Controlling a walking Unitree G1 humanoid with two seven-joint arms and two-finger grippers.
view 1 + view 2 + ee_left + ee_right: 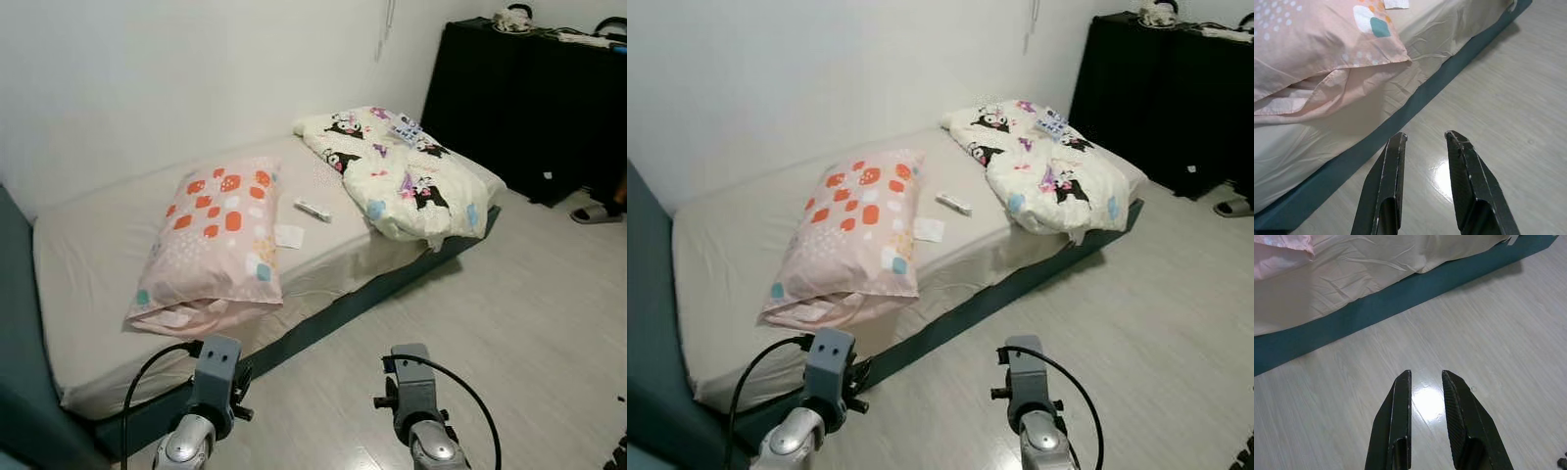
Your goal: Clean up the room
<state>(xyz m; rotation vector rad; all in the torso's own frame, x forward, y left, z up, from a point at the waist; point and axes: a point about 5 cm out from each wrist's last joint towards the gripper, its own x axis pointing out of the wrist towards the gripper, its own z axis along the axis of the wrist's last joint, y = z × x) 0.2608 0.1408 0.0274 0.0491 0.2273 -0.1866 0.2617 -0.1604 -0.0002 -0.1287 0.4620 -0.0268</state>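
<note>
A low bed [88, 264] with a beige sheet stands along the white wall. On it lie a pink pillow [217, 240] with orange spots, a crumpled cartoon-print quilt [397, 171] at the far end, a small white tube-like item [313, 209] and a white scrap of paper [289, 235]. Both my arms are held low over the floor in front of the bed. My left gripper [1426, 136] is open and empty, close to the bed's teal base [1415, 100] below the pillow's corner [1376, 39]. Over bare floor, my right gripper [1426, 373] is also open and empty.
A black cabinet [529, 98] with items on top stands at the far right. A grey slipper [595, 212] lies on the floor beside it. Pale wood floor [509, 323] stretches to the right of the bed. A teal headboard panel [15, 323] rises at the left.
</note>
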